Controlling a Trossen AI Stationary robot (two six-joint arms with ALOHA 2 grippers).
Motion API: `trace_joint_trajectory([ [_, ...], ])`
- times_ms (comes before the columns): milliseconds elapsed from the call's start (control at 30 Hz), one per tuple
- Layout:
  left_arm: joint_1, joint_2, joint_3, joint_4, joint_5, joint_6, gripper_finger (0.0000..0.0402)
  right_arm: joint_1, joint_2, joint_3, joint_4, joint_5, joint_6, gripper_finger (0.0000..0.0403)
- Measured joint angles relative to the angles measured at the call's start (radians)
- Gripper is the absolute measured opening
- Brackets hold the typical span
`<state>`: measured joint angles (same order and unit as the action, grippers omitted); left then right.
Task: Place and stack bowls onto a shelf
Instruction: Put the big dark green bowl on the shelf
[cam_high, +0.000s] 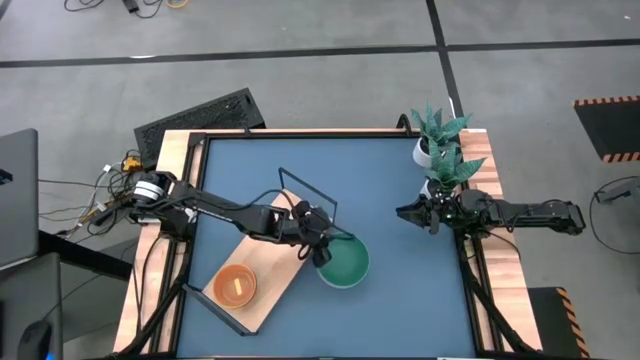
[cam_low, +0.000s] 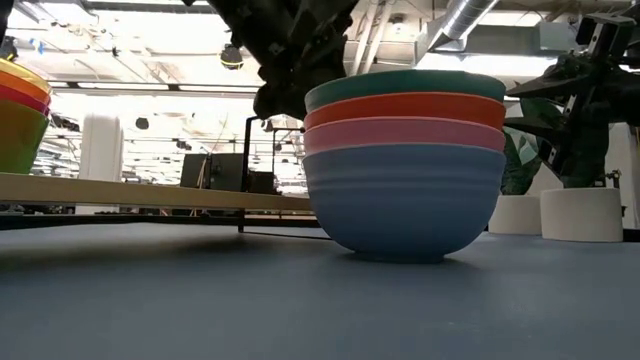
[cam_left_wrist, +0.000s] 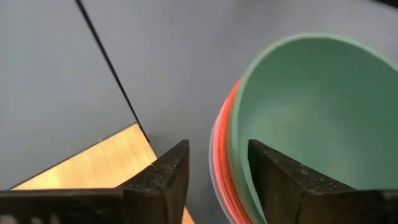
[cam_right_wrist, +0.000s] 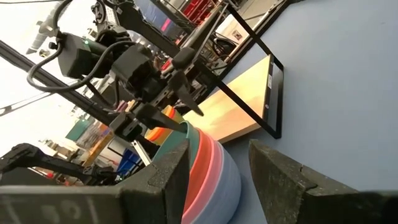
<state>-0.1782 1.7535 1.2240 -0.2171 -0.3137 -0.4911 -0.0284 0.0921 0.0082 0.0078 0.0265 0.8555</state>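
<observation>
Bowls in a nested plastic stack (cam_low: 404, 170), teal on top, sit on the blue table (cam_high: 400, 160) beside the light-wood shelf (cam_high: 262, 272); left end effector (cam_high: 320, 250) straddles the rim, fingers apart, right end effector (cam_high: 412, 213) open near the plant

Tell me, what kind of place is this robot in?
Probably a robot lab or workshop. The blue table sits on a bare grey floor with cables and electronics beside it, two robot arms are mounted at its edges, and the low view shows a big open hall with ceiling ducts.
</observation>
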Motion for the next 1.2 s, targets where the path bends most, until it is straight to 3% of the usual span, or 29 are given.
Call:
trace_joint_trajectory([
  [400,-0.004,0.000,0.000,-0.003,0.031,0.026,0.0011,0.000,0.000,0.000,0.000,0.000,0.000,0.0189],
  [733,-0.004,0.000,0.115,-0.035,0.029,0.017,0.0001,0.000,0.000,0.000,0.000,0.000,0.001,0.0189],
  [867,-0.004,0.000,0.208,-0.187,0.006,-0.023,0.0001,0.000,0.000,0.000,0.000,0.000,0.002,0.0189],
  [1067,0.005,-0.003,0.358,-0.553,-0.007,-0.216,0.0000,0.000,0.000,0.000,0.000,0.000,0.003,0.0189],
  [1200,0.006,-0.032,0.360,-0.765,-0.037,-0.366,0.0000,0.000,0.000,0.000,0.000,0.000,0.003,0.0189],
])
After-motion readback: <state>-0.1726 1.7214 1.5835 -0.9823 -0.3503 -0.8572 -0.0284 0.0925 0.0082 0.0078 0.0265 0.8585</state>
